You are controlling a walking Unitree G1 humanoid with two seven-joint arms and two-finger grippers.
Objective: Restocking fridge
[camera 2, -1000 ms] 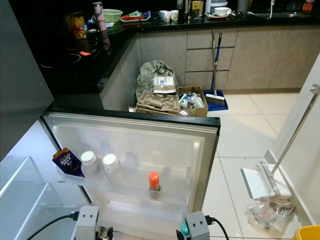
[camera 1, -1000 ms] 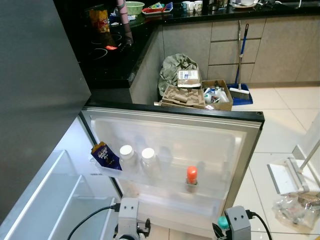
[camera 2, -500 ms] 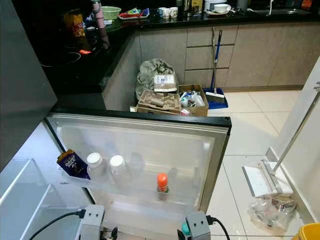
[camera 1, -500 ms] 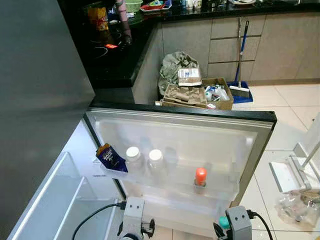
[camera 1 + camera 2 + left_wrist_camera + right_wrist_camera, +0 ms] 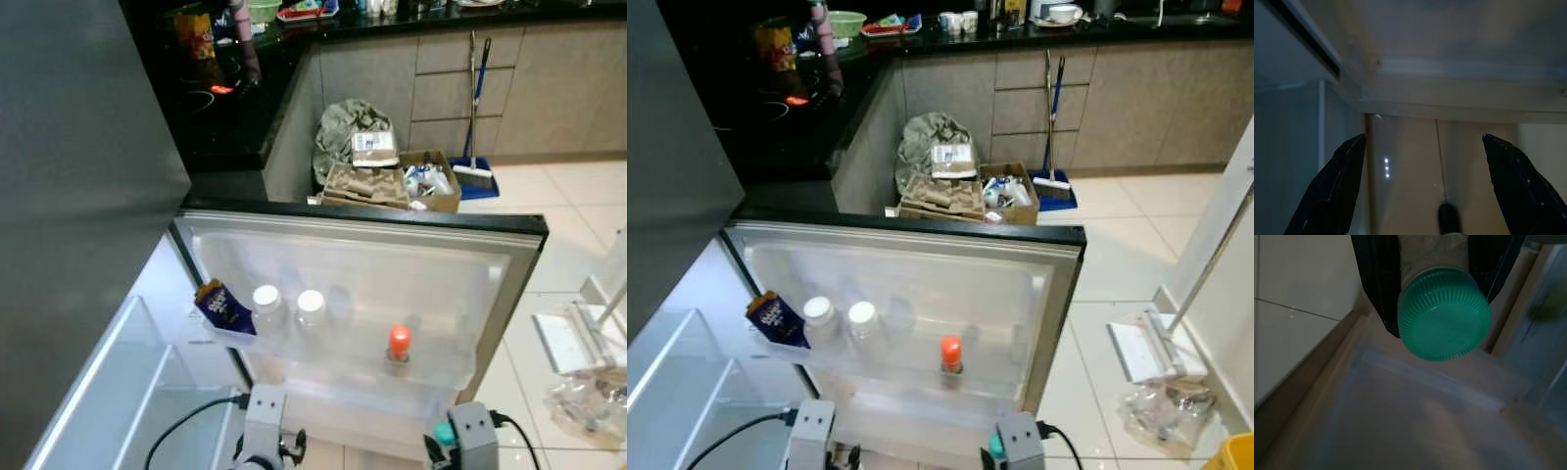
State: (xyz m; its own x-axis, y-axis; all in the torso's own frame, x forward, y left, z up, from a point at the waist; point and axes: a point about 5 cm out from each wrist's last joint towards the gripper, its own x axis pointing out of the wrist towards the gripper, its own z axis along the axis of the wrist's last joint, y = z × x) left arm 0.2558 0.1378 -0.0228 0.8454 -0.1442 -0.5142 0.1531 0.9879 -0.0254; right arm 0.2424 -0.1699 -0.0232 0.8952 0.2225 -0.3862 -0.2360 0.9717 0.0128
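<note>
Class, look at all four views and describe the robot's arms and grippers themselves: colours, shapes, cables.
Each wrist is a boxy silver-grey block with a black cable looping from it: left arm, right arm. The left gripper has two long, tapering black fingers. The right gripper also has black fingers.

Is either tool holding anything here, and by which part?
The right tool grips a green-capped bottle just behind its cap. The left tool is open, empty.

Door shelf [image 5: 431,377] holds packet [image 5: 225,305], two jars [image 5: 289,308] (side by side), bottle [image 5: 399,345] rightward.
</note>
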